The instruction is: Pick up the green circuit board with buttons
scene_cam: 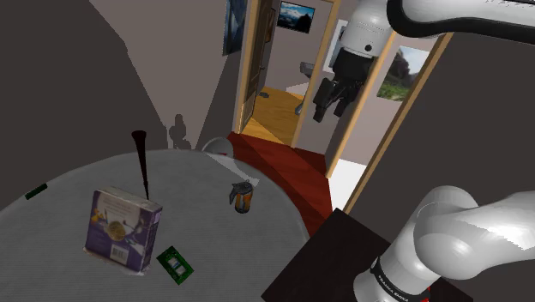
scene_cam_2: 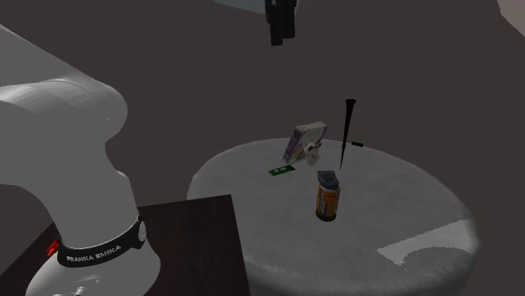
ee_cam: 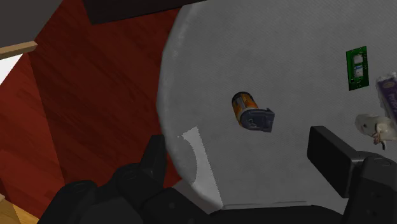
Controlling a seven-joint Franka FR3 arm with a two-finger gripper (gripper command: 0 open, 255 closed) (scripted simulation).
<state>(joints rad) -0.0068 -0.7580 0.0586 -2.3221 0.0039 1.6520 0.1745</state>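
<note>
The green circuit board (scene_cam: pixel 174 262) is being shown lying flat on the round grey table (scene_cam: pixel 225 244), just beside the purple box (scene_cam: pixel 123 227). Its two pale buttons are being made plain in the wrist view, where a small white object (ee_cam: pixel 372 125) is also appearing beside the box. The gripper (scene_cam: pixel 333 107) is being held high above the table, well apart from the box, fingers spread and clasping nothing.
</note>
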